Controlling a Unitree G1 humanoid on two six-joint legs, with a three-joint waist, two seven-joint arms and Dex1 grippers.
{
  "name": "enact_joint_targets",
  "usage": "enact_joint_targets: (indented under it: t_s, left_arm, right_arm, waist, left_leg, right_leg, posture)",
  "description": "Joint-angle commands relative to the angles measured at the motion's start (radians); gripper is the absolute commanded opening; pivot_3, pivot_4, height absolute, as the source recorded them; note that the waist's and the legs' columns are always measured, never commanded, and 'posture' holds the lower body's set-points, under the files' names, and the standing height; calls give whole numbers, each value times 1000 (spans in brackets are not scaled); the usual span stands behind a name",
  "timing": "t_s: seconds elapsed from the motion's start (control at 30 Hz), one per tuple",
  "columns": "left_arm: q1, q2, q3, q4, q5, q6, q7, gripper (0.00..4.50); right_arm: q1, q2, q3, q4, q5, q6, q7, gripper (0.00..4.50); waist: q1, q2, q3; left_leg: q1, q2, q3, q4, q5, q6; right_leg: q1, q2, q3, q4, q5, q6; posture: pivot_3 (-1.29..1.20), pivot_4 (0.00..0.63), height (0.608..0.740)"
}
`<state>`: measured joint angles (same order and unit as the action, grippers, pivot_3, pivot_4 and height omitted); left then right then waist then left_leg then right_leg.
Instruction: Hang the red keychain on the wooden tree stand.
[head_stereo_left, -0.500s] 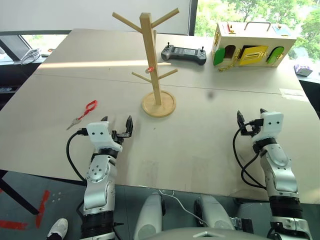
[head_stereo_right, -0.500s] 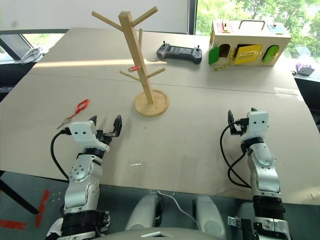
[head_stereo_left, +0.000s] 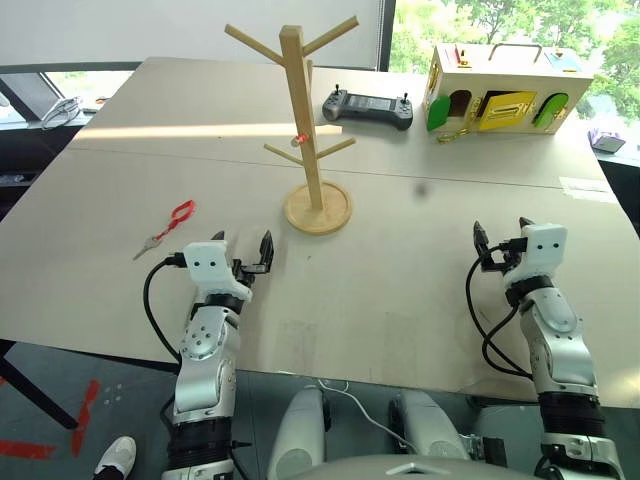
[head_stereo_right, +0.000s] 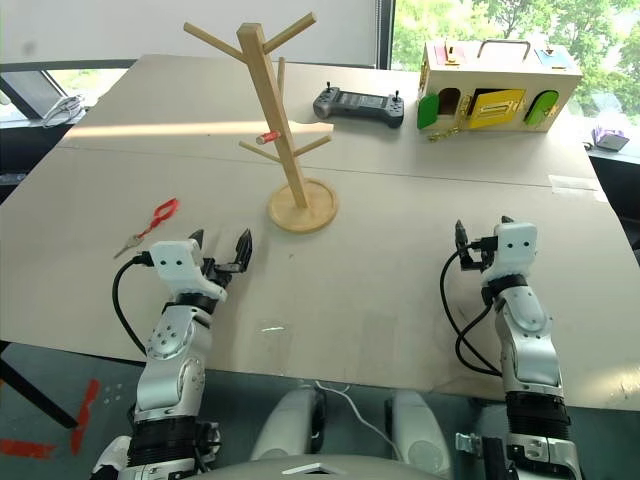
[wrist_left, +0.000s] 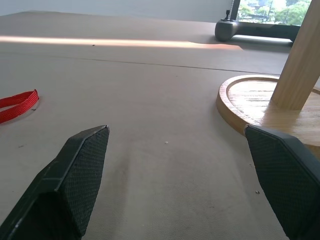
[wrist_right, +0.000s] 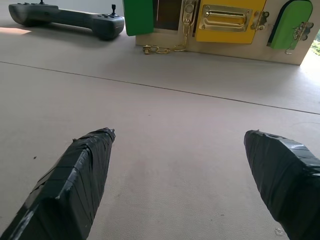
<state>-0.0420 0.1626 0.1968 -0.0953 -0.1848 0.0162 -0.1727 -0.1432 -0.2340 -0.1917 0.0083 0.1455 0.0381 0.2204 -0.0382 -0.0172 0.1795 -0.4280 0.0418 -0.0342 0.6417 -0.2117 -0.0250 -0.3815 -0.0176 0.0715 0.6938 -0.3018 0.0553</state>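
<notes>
The red keychain (head_stereo_left: 180, 211) lies flat on the table with its small key (head_stereo_left: 149, 243) toward the near edge, to the left of my left gripper (head_stereo_left: 243, 246) and a little beyond it. That gripper is open and empty, held low over the table. In the left wrist view the red loop (wrist_left: 17, 102) lies beyond one finger and the stand's disc base (wrist_left: 240, 107) beyond the other. The wooden tree stand (head_stereo_left: 300, 120) stands upright mid-table. My right gripper (head_stereo_left: 500, 232) is open and empty near the front right.
A tiny red bit (head_stereo_left: 300, 139) sits on a low peg of the stand. A black controller (head_stereo_left: 367, 107) and a wooden box with coloured doors (head_stereo_left: 505, 95) are at the back right. The table's front edge (head_stereo_left: 330, 372) runs under both forearms.
My left arm has edged slightly to the right, toward the stand's base. The right arm, the keychain and the stand are where they were.
</notes>
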Motion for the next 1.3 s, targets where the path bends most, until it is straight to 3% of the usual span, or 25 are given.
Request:
enact_joint_targets:
  t_s: [0.03, 0.17, 0.33, 0.47, 0.6, 0.93, 1.3]
  left_arm:
    - [-2, 4, 3, -17, -1, -16, 1, 4500]
    - [-3, 8, 6, -16, -9, -5, -5, 4500]
    - [17, 57, 14, -20, -80, 7, -115, 4500]
    - [-11, 159, 70, 49, -127, 24, -203, 4500]
    - [-55, 261, 127, 129, -177, 35, -281, 4500]
    - [-43, 407, 254, 251, -229, 7, -415, 4500]
    - [-163, 541, 264, 510, -188, -45, -498, 4500]
  right_arm:
    - [0, -9, -13, -26, 15, -21, 7, 4441]
    - [3, -18, -4, -41, 53, -19, 66, 4441]
    - [64, -66, 69, -169, 181, -43, 310, 4441]
    - [158, -224, 155, -337, 291, 22, 582, 4441]
    - [175, -334, 180, -355, 341, 11, 746, 4441]
    - [112, -338, 185, -236, 337, -25, 846, 4441]
    - [111, -312, 201, -243, 327, -21, 836, 4441]
  waist:
    - [0, 0, 0]
    - [0, 0, 0]
    - [-2, 0, 0]
    - [-1, 0, 0]
    - [-1, 0, 0]
    - [-1, -1, 0]
    - [1, -1, 1]
  left_leg:
    - [0, 0, 0, 0, 0, 0]
    - [0, 0, 0, 0, 0, 0]
    - [0, 0, 0, 0, 0, 0]
    - [0, 0, 0, 0, 0, 0]
    - [2, 0, -1, 0, 0, 0]
    - [3, 0, -1, 0, 0, 0]
    - [3, 1, -1, 0, 0, 0]
  right_leg:
    - [0, 0, 0, 0, 0, 0]
    - [0, 0, 0, 0, 0, 0]
    - [0, 0, 0, 0, 0, 0]
    - [0, 0, 0, 0, 0, 0]
    - [2, 0, -1, 0, 0, 0]
    - [3, 0, -1, -1, 0, 0]
    - [3, 0, -2, -1, 0, 0]
  posture:
    - [0, 150, 740]
    - [0, 150, 740]
    - [0, 150, 740]
    - [0, 150, 740]
    - [0, 150, 740]
    - [0, 150, 740]
    - [0, 150, 740]
